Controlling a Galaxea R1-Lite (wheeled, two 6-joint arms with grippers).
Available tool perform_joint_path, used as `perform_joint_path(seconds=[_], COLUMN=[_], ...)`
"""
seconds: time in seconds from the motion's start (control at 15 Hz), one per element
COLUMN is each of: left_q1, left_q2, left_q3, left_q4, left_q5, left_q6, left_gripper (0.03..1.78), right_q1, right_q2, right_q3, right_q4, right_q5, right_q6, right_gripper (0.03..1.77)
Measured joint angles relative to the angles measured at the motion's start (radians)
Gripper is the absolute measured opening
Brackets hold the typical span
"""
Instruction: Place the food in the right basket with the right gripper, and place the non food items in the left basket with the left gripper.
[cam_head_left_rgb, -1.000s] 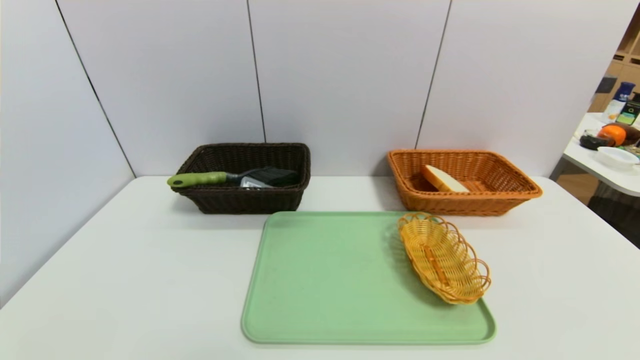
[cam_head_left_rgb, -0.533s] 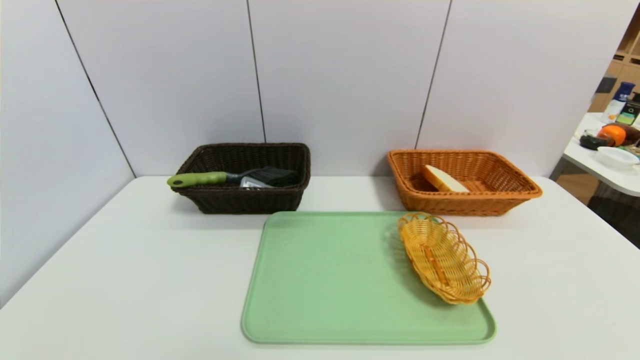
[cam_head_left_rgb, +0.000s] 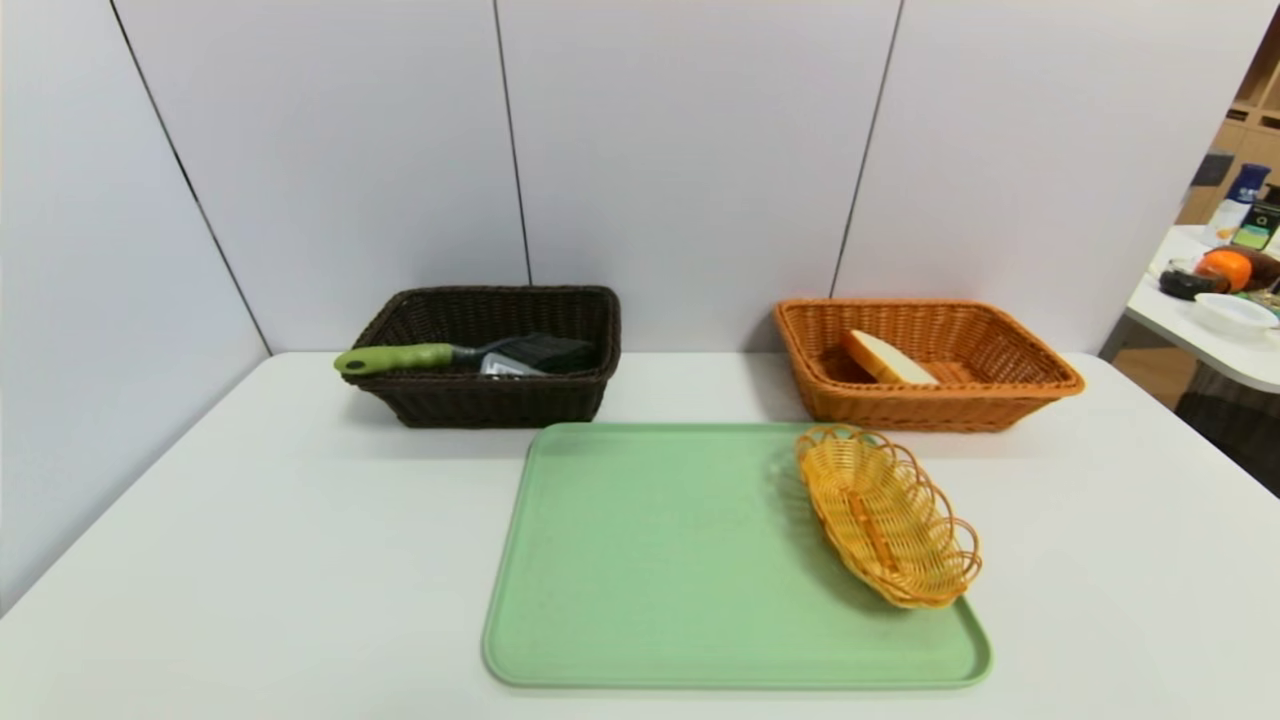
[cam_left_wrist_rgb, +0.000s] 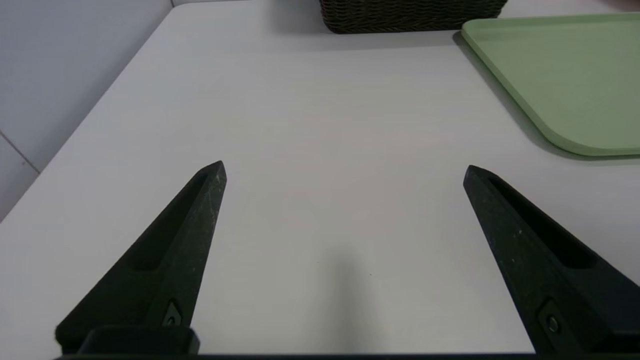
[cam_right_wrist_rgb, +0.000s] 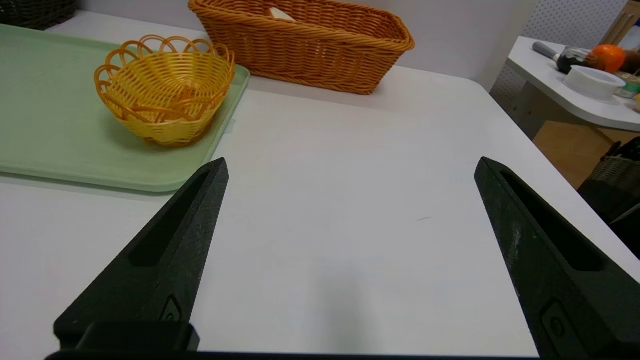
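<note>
1. So the bread slice (cam_head_left_rgb: 886, 358) is sitting in the orange-tan basket (cam_head_left_rgb: 930, 392), over on the right side of the white surface (cam_head_left_rgb: 300, 560). It's tilted, with one crusty end up toward the basket's left side.
2. Brush (cam_head_left_rgb: 460, 356) is in the dark brown basket (cam_head_left_rgb: 490, 400) on the left, green handle lying across the rim and poking out past the left end.
3. There's a grey thing with a pale label tucked by the bristles, looks like the slim case (cam_head_left_rgb: 510, 367), though the brush and rim hide most of it, so don't quote me on its shape.
4. Left gripper (cam_left_wrist_rgb: 345, 167) is spread really wide with nothing in it, hanging over bare surface on the near left, well apart from the dark basket.
5. Right gripper (cam_right_wrist_rgb: 352, 162), same deal: jaws way apart, holding zilch, over the near right of the surface.
6. Little yellow oval basket (cam_head_left_rgb: 890, 525) sits empty on the green tray (cam_head_left_rgb: 660, 560), at the tray's right side, just in front of the orange-tan one.
</note>
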Motion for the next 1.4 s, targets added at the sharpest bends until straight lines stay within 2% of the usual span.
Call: perform_joint_path(seconds=[0.2, 0.4, 0.6, 1.4], left_q1=[0.0, 0.0, 0.0, 0.0], left_q2=[0.0, 0.0, 0.0, 0.0], left_q3=[0.012, 0.025, 0.027, 0.036], left_q4=[-0.001, -0.006, -0.006, -0.033], left_q5=[0.017, 0.014, 0.015, 0.011], left_q6=[0.023, 0.039, 0.037, 0.027], left_gripper=[1.69, 1.69, 1.69, 1.69], right_q1=[0.0, 0.0, 0.0, 0.0], right_q2=[0.0, 0.0, 0.0, 0.0], right_q3=[0.0, 0.001, -0.005, -0.005], right_q4=[-0.002, 0.064, 0.074, 0.069], right_q5=[0.004, 0.052, 0.054, 0.051], right_q6=[0.003, 0.049, 0.079, 0.079], right_gripper=[1.7, 1.7, 1.7, 1.7])
